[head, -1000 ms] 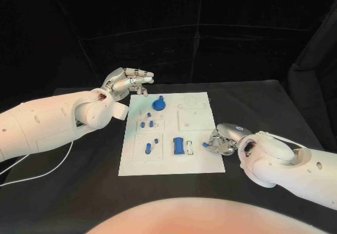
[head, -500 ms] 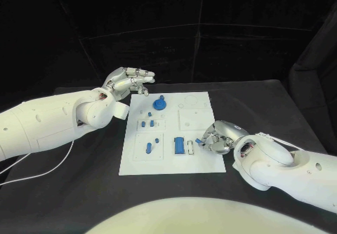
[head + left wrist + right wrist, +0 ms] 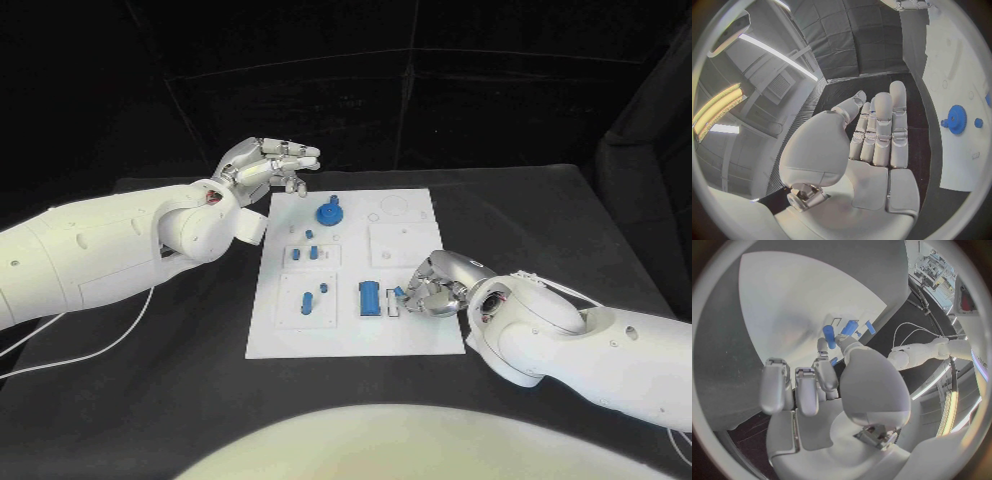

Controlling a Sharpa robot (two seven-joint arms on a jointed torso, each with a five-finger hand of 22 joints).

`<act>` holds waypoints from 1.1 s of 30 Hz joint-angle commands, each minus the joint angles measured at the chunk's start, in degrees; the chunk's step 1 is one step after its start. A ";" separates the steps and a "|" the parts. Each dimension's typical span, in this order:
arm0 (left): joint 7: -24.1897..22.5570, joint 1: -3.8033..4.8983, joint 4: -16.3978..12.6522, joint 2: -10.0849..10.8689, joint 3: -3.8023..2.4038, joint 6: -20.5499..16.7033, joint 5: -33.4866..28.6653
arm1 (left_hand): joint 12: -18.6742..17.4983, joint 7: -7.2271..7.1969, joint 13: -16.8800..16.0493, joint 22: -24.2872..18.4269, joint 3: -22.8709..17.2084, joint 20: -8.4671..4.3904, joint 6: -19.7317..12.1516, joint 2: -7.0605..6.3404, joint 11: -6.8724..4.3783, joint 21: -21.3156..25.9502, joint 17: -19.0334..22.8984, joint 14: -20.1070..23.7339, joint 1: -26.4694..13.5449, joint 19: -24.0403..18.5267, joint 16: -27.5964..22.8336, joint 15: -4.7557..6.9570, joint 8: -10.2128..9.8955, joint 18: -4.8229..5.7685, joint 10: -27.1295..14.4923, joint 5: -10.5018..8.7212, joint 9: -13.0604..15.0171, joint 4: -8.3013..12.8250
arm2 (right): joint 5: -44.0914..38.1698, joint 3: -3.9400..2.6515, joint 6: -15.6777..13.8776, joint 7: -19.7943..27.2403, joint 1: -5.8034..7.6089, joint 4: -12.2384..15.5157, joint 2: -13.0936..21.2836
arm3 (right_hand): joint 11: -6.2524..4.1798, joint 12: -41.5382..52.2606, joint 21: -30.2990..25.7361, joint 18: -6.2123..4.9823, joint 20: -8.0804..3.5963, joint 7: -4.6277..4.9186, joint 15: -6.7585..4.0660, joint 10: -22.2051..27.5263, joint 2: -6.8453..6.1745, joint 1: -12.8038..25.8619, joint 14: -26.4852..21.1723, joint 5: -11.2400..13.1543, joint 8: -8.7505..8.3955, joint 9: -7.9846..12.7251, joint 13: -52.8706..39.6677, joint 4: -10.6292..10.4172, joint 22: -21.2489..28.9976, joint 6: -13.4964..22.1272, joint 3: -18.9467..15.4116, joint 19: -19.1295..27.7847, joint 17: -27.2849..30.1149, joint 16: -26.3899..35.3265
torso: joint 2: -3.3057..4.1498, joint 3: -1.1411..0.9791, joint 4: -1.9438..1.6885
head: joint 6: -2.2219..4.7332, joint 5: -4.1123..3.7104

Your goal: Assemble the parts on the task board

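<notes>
As right hand (image 3: 437, 287) creeps leftward across task board (image 3: 411, 335), its fingers (image 3: 828, 335) pinch small blue part (image 3: 400, 292) near slot; left hand (image 3: 268, 163) idles, fingers straight, holding nothing.

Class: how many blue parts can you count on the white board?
9: two gears; three small pegs nearer than them; two pieces in the near-left recess; one block; one bit at the right hand, which may hide more.
</notes>
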State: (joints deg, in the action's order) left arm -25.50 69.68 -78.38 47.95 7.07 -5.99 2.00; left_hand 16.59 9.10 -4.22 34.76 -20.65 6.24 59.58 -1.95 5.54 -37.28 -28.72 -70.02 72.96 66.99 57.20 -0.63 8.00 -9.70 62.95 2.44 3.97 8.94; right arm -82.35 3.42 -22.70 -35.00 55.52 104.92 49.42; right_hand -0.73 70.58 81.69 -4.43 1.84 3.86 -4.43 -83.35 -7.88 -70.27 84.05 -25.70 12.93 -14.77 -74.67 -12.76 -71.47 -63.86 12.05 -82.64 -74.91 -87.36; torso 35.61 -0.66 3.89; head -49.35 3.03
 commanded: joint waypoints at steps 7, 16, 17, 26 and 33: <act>0.02 0.10 -0.18 -0.01 -0.05 1.10 -0.19 | 0.31 0.49 0.10 -0.09 0.39 0.15 -0.14 0.31 -0.09 0.38 0.10 0.47 0.12 -0.03 -0.17 -0.02 0.30 -0.75 -0.41 0.34 -0.08 -0.10 | 3.67 -0.03 2.78 -1.75 0.10 -1.35 -1.38 | -0.21 1.52 0.53 0.99 -0.17 -0.28 -0.23 -0.86 0.27 1.91 5.09 -1.30 -0.25 -0.26 -1.32 -0.91 -0.92 -1.05 -1.49 -0.72 -10.52 -0.43 | -0.02 -0.04 0.07 | -0.12 0.18; 0.13 0.10 -0.17 -0.03 -0.05 1.19 -0.19 | 0.31 0.49 0.10 -0.10 0.40 0.15 -0.14 0.31 -0.08 0.39 0.11 0.47 0.11 -0.03 -0.17 -0.03 0.30 -0.75 -0.42 0.34 -0.08 -0.10 | 3.66 -0.03 2.90 -2.11 0.11 -2.11 -2.81 | -0.22 1.42 0.56 1.00 -0.18 -0.30 -0.24 -0.83 0.28 1.88 5.09 -1.31 -0.26 -0.27 -1.25 -0.88 -0.98 -1.08 -1.52 -0.74 -10.49 -0.41 | 0.00 -0.01 0.08 | -0.16 0.13; 0.14 0.10 -0.17 -0.04 -0.05 1.20 -0.19 | 0.31 0.49 0.10 -0.10 0.40 0.15 -0.14 0.31 -0.08 0.39 0.11 0.47 0.11 -0.03 -0.17 -0.03 0.30 -0.75 -0.42 0.34 -0.08 -0.10 | 3.60 -0.03 2.80 -2.10 0.11 -2.16 -2.99 | -0.23 1.39 0.57 1.01 -0.18 -0.31 -0.24 -0.82 0.29 1.87 5.09 -1.32 -0.27 -0.28 -1.22 -0.87 -1.00 -1.08 -1.53 -0.75 -10.51 -0.42 | 0.01 -0.02 0.08 | -0.15 0.13; 0.25 0.10 -0.14 -0.06 -0.05 1.29 -0.19 | 0.31 0.49 0.10 -0.10 0.40 0.15 -0.14 0.31 -0.08 0.39 0.11 0.47 0.11 -0.03 -0.17 -0.03 0.30 -0.75 -0.42 0.34 -0.08 -0.10 | 3.16 -0.04 2.25 -1.99 0.11 -2.34 -3.82 | -0.29 1.40 0.57 1.00 -0.21 -0.38 -0.28 -0.82 0.44 1.67 5.08 -1.42 -0.33 -0.31 -1.25 -0.69 -1.00 -1.14 -1.57 -0.75 -10.50 -0.42 | -0.02 -0.03 0.08 | -0.22 0.14; 0.33 0.10 -0.14 -0.07 -0.05 1.41 -0.19 | 0.31 0.49 0.10 -0.10 0.40 0.15 -0.14 0.31 -0.08 0.39 0.11 0.47 0.11 -0.03 -0.17 -0.03 0.30 -0.75 -0.42 0.34 -0.08 -0.10 | 2.87 -0.04 1.39 -2.69 0.11 -2.57 -4.00 | -0.50 1.66 0.59 1.00 -0.32 -0.65 -0.42 -0.96 1.12 1.88 5.10 -1.65 -0.10 -0.62 -1.52 -0.78 -1.04 -1.97 -1.85 -0.75 -10.62 -0.48 | -0.07 -0.04 0.15 | -0.19 0.22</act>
State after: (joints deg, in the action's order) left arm -25.10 69.69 -78.42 47.92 7.07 -5.36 1.99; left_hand 16.59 9.31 -4.18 34.72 -20.49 6.24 59.37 -1.95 5.53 -37.28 -28.67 -70.02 72.97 66.99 57.20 -0.64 8.00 -9.70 62.96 2.44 3.97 8.77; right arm -79.16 3.40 -20.60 -37.35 55.56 102.29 45.51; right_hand -1.02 71.91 82.04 -4.43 1.42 3.19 -4.42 -83.64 -7.27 -68.50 84.05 -27.16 12.95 -15.22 -74.94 -13.51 -72.41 -65.33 10.60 -83.05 -74.91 -87.52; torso 35.58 -0.70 4.00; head -49.55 3.21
